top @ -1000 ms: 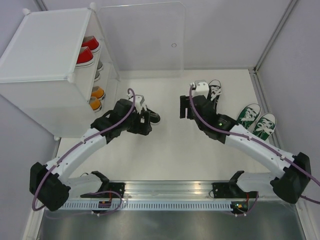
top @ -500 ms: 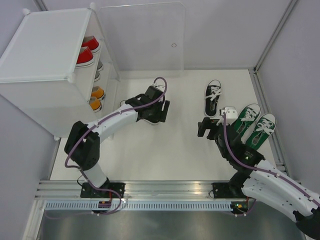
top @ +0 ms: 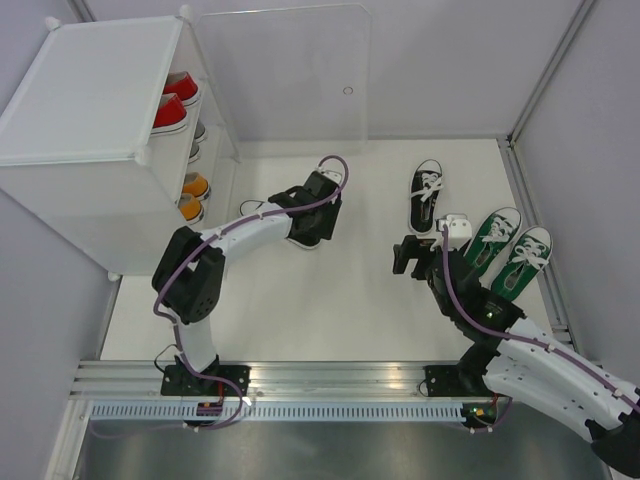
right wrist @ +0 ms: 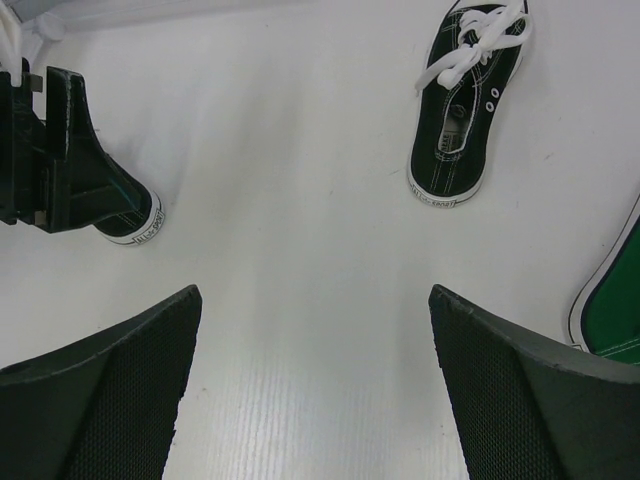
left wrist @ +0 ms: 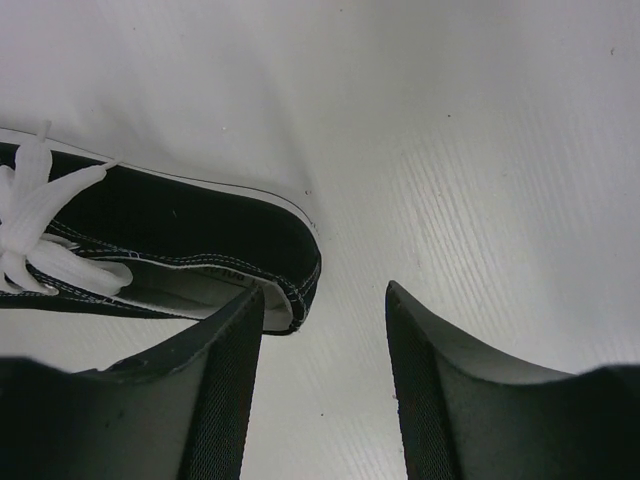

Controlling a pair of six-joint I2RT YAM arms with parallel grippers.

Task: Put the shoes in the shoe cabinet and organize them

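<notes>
A black shoe [left wrist: 150,250] lies on the white floor, its heel by my left fingertip [left wrist: 245,320]. My left gripper [left wrist: 322,300] is open and empty just above it; in the top view the gripper [top: 312,228] covers most of that shoe [top: 303,243]. The second black shoe [top: 427,195] lies to the right, also seen in the right wrist view [right wrist: 465,100]. Two green shoes [top: 510,245] lie at the far right. My right gripper [top: 408,255] is open and empty over bare floor [right wrist: 312,300]. The shoe cabinet [top: 90,110] holds red [top: 172,105], grey [top: 198,140] and orange shoes [top: 192,197].
The cabinet's clear door panel [top: 285,80] stands open at the back. A raised wall edge [top: 520,190] borders the floor on the right. The metal rail [top: 330,385] with both arm bases runs along the near edge.
My right gripper has drawn back from the right black shoe toward the near right. My left arm has swung forward and right, now over the left black shoe.
</notes>
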